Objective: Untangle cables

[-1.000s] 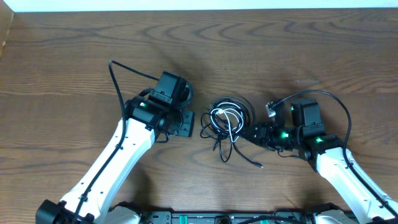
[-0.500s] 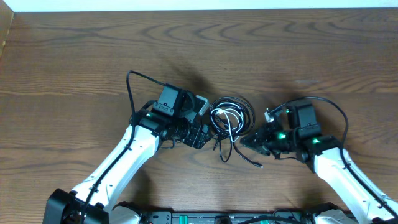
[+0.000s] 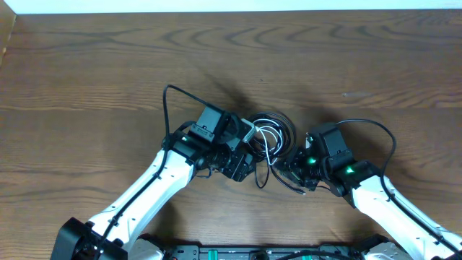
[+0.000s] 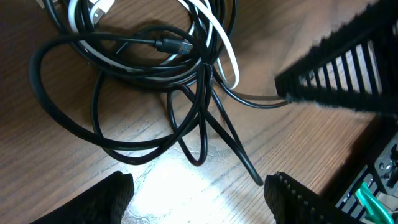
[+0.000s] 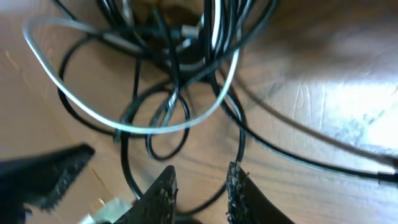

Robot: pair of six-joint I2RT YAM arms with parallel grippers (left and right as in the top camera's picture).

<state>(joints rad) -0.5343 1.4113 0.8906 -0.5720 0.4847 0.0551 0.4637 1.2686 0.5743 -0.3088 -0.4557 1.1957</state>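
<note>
Overhead: thin black cable (image 3: pixel 286 124) lies in a loose round coil on the brown wood-grain table (image 3: pixel 108 72), with straggling loops trailing towards the near edge. The glossy white cable (image 3: pixel 268 134) is threaded through the coil's centre. Left gripper (image 3: pixel 247 165) sits at the coil's left edge and right gripper (image 3: pixel 290 170) at its near-right edge, both low over the trailing loops. Left wrist: black cable (image 4: pixel 62 112) is smooth and round in section, with several strands crossing at one knot-like point. A small cylindrical plug (image 4: pixel 171 45) lies inside the coil. White cable (image 4: pixel 221 38) arcs over the black strands. The matt black fingers (image 4: pixel 93 202) stand wide apart, released, with bare wood and one loop end between them. A ribbed black pad of the right gripper (image 4: pixel 348 68) sits at the coil's right. Right wrist, blurred: white cable (image 5: pixel 93 112) forms a wide flat loop across tangled black cable (image 5: pixel 171 106). The rough-textured fingers (image 5: pixel 160 193) stand a narrow gap apart, not clenched. A dark strand near the gap is too blurred to place.
</note>
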